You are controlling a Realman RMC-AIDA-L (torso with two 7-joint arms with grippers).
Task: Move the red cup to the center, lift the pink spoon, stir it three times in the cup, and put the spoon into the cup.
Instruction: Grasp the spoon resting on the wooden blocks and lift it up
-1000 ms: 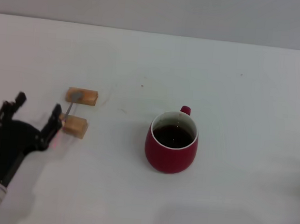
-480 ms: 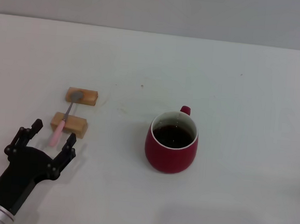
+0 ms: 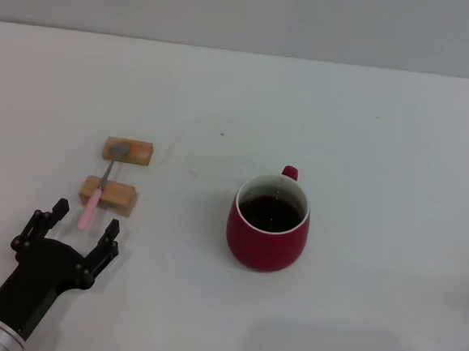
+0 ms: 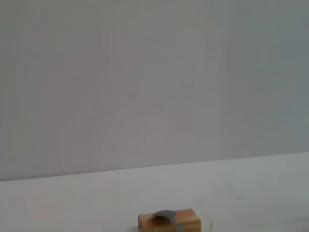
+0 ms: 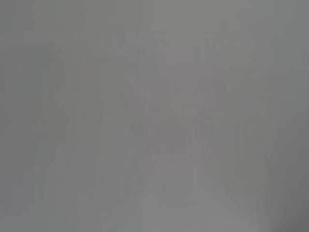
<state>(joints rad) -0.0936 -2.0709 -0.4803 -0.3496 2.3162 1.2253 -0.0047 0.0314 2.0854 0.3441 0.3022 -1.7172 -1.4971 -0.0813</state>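
Spoon: pink spoon bridging two blocks | left gripper jaws spread | right unseen

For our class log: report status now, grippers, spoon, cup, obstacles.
Left gripper open, just short of pink spoon handle. Spoon rests across two wooden blocks. Red cup upright, mid-table. Right gripper not in view. Nothing blocking.

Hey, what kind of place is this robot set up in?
Probably a lab test bench, not a kitchen: a plain white table against a bare wall, a spoon staged on two wooden blocks, one mug, and the left pincer nearby.
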